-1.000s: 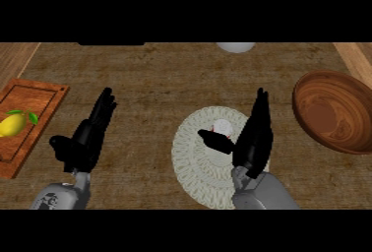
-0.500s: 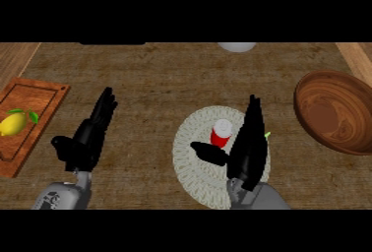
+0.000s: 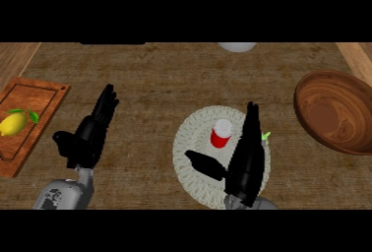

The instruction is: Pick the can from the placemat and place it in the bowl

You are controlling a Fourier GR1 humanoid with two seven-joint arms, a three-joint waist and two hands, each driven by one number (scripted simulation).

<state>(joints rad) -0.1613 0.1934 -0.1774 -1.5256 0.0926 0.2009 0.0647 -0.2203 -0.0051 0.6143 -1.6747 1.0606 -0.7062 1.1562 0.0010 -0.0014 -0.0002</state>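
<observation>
Can (image 3: 221,133) upright on placemat (image 3: 190,147), right hand (image 3: 245,157) open beside it.

From where I stand, nothing here can be read. The red can (image 3: 221,134) shows no lettering, label or brand that I can make out, and the wooden bowl (image 3: 335,112) and the cutting board (image 3: 33,106) carry no words, numbers or signs.

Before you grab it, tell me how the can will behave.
The can stands upright and narrow on the placemat, so a sideways nudge from the open right hand would probably tip it. Once down, its round body would likely roll. It looks small, probably light.
</observation>
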